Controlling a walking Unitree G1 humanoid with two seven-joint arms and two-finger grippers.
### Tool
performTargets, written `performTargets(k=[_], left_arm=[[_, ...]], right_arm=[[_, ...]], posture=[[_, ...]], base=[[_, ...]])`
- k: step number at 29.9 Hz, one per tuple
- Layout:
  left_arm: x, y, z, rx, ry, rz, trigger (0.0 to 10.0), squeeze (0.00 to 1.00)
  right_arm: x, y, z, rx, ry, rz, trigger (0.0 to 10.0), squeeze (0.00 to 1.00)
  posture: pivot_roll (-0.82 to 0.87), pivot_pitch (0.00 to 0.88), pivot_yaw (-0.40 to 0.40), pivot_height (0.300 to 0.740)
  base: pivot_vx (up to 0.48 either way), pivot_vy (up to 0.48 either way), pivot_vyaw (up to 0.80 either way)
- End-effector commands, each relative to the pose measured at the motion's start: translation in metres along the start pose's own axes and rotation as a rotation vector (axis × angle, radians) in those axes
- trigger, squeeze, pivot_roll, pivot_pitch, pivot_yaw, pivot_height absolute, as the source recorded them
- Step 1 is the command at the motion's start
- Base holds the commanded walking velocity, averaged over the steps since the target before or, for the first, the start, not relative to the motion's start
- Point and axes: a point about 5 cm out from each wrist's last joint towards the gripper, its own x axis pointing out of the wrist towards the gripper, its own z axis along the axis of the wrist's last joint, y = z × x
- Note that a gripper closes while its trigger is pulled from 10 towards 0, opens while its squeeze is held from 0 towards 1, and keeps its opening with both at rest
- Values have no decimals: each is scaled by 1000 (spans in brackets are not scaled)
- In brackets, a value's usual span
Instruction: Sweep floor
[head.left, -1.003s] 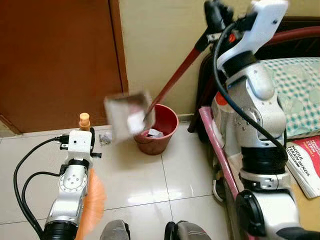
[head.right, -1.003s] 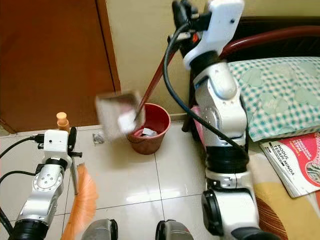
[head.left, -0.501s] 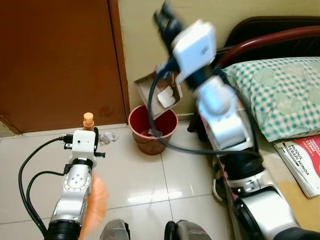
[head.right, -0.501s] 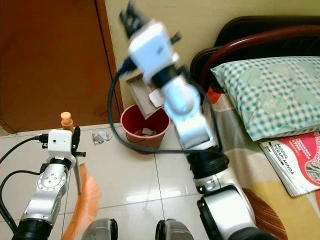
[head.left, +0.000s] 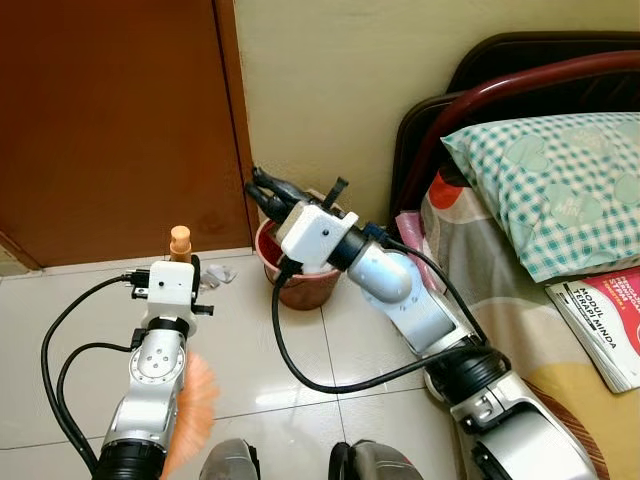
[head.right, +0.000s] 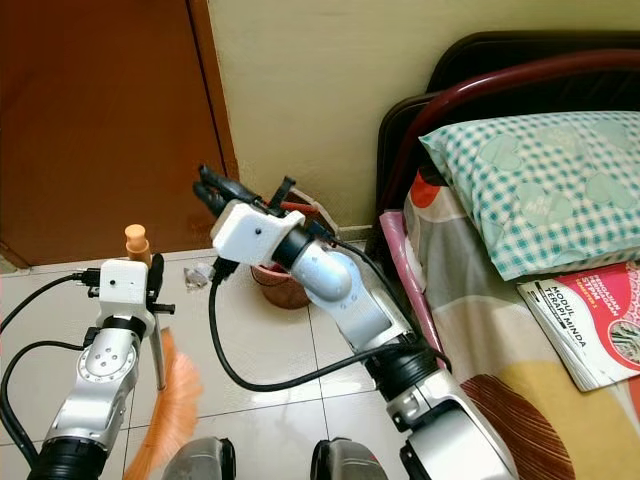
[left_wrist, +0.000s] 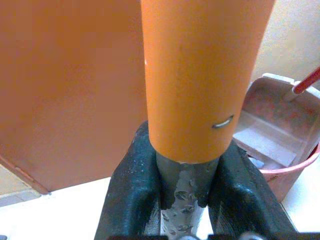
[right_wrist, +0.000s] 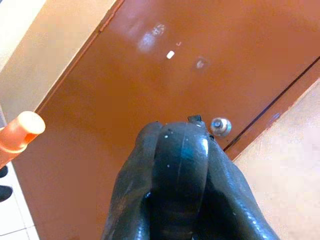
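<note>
Left gripper (left_wrist: 182, 192) clamps the orange broom handle (left_wrist: 200, 75), bristles on the tiles. Right gripper (head.left: 268, 190) pinches the dustpan's black grip end – pan (left_wrist: 272, 125) tipped into the red bin (head.left: 300, 285) by the wall to dump debris.

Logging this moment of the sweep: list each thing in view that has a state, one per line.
left gripper: shut on the broom handle
broom handle: upright, held
broom bristles: low beside the left arm
right gripper: shut on the dustpan handle, above the bin
dustpan: resting in the bin
red bin: upright by the wall
door: closed
crumpled wrapper: on the floor, unswept
</note>
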Motion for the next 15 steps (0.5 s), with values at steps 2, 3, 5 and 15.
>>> performTargets(k=[2, 3, 5, 15], left_arm=[[-1, -5, -6, -15, 32, -10, 10000, 0], [-1, -5, -6, -15, 32, -10, 10000, 0], [-1, -5, -6, -13, 28, -11, 10000, 0], [2, -4, -3, -8, 16, 0, 10000, 0]], right_arm=[[5, -17, 12, -52, -71, -79, 10000, 0], [5, -19, 13, -54, -76, -92, 10000, 0], [10, -36, 24, -56, -122, -180, 10000, 0], [29, -102, 73, 179, -296, -480, 10000, 0]], posture=[[-9, 77, -43, 740], [-9, 77, -43, 740], [-12, 77, -41, 740], [-9, 72, -38, 740]], base=[[0, 0, 0], [0, 0, 0], [0, 0, 0], [0, 0, 0]])
